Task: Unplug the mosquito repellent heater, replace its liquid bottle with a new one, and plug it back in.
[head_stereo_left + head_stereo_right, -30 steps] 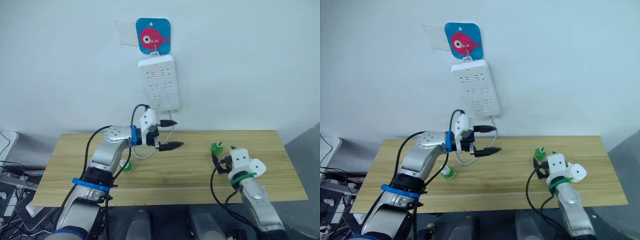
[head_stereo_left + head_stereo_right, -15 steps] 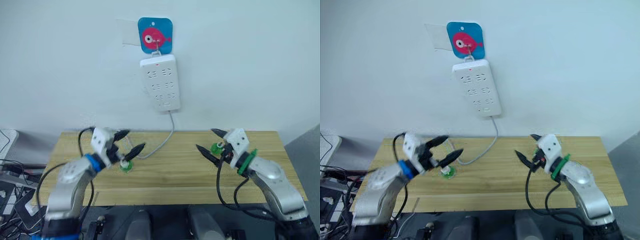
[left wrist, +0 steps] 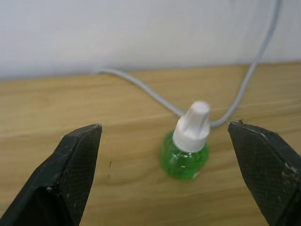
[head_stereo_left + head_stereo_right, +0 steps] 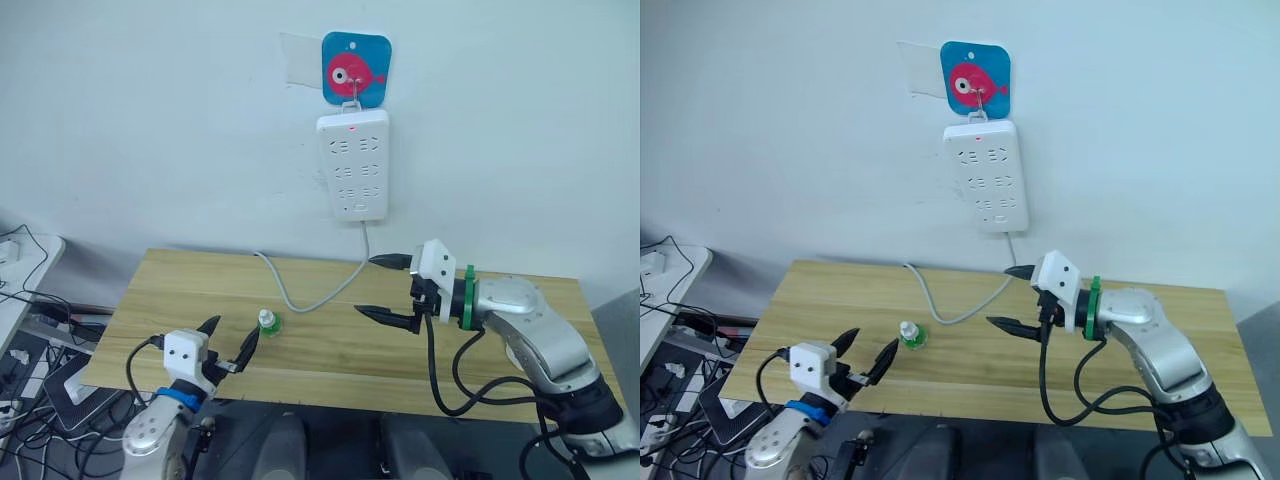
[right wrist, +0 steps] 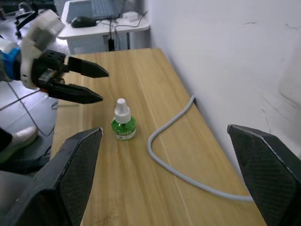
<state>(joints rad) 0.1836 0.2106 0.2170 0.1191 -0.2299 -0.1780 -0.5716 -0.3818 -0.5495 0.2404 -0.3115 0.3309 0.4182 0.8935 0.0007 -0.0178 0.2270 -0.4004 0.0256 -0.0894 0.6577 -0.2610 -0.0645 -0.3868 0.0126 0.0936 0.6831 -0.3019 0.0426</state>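
Your left gripper (image 4: 228, 340) is hanging at the near left edge of the wooden surface (image 4: 180, 300), its two black fingers (image 3: 77, 165) spread wide and holding nothing. Just beyond it, the small green liquid bottle (image 4: 267, 322) with a white cap is standing upright on the surface; in the left wrist view it is sitting between the two fingertips but farther out, clear of both. You are not touching it.

Farther right, your right gripper (image 4: 385, 288) is hovering above the middle of the surface, pointing toward the bottle from the opposite side, with its fingers (image 5: 77, 160) also spread apart and empty. The bottle is lying well apart from them, nearer to the left gripper than to the right.

A grey cable (image 4: 300, 300) is curving across the surface just behind the bottle and rising up the wall to the white power strip (image 4: 352, 165), which is hanging from a hook on a blue plate with a pink fish (image 4: 354, 72). A small red light is glowing at the top of the strip.
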